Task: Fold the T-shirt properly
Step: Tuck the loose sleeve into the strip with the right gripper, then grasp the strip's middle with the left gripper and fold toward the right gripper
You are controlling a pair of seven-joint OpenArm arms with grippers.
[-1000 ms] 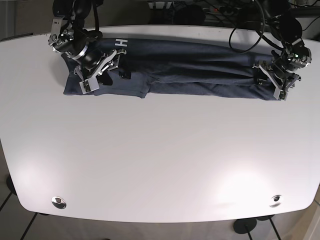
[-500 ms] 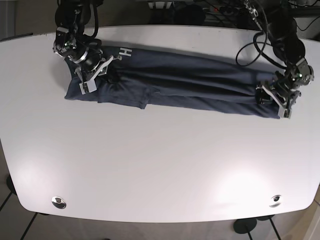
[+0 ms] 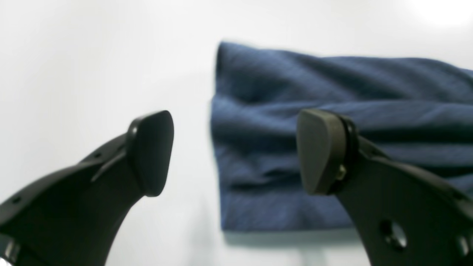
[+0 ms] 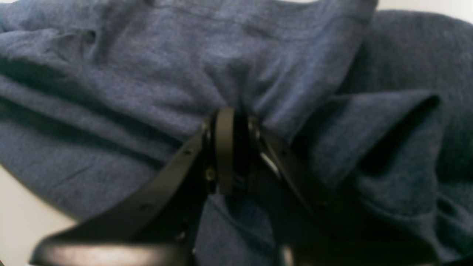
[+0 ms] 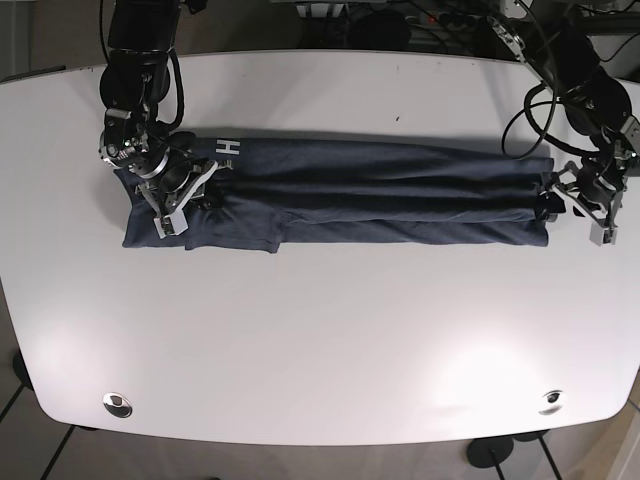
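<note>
The dark blue T-shirt lies folded into a long strip across the white table, with a white "H" print near its left end. My right gripper rests on the shirt's left end and, in the right wrist view, is shut on a pinch of the fabric. My left gripper stands just off the shirt's right end. In the left wrist view it is open and empty, and the shirt's end lies on the table beyond its fingertips.
Black cables lie behind the table's far edge. Two round metal fittings sit near the front edge. The wide front half of the table is bare white surface.
The shirt strip has come toward the front and lies straighter. My left gripper has let go of the right end and moved off it to the right. My right gripper still holds the left end.
</note>
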